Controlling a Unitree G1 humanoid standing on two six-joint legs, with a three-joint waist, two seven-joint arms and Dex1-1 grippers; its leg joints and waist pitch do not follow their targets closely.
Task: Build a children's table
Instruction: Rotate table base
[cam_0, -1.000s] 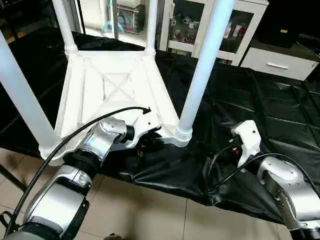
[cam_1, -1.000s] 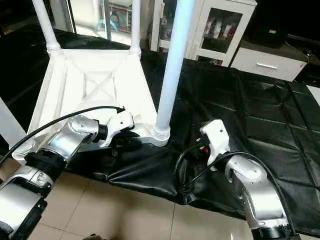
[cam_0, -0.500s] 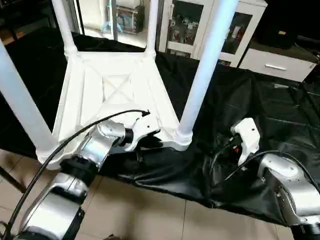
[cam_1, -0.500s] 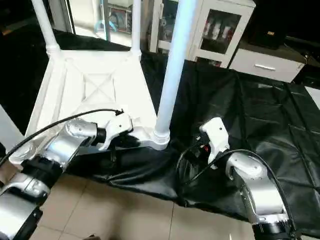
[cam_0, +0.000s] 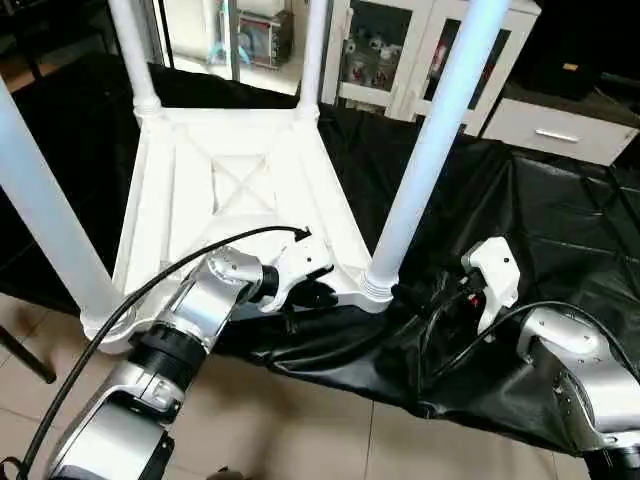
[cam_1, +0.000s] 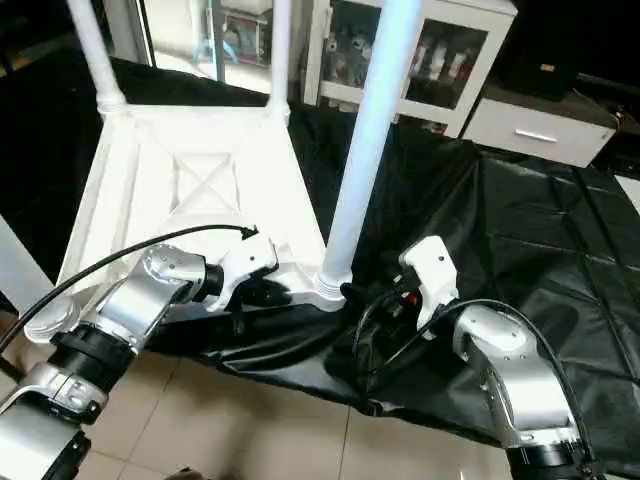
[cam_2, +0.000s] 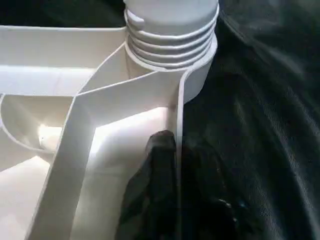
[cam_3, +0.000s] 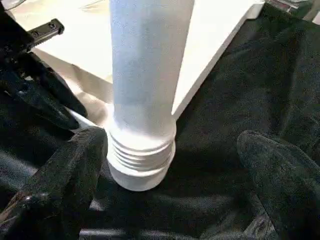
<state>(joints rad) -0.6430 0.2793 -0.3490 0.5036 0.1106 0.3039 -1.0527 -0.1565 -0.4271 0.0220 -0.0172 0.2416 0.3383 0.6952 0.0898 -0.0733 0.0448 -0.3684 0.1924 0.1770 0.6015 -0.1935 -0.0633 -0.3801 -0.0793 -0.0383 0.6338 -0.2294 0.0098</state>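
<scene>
Smooth white plastic table top (cam_0: 240, 190); glossy, wrinkled black cloth (cam_0: 560, 240).

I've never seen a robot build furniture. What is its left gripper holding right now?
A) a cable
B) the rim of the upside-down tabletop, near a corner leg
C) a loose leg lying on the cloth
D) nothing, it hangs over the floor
B: the left gripper pinches the tabletop rim, one finger either side, beside the screwed-in corner leg.
</scene>
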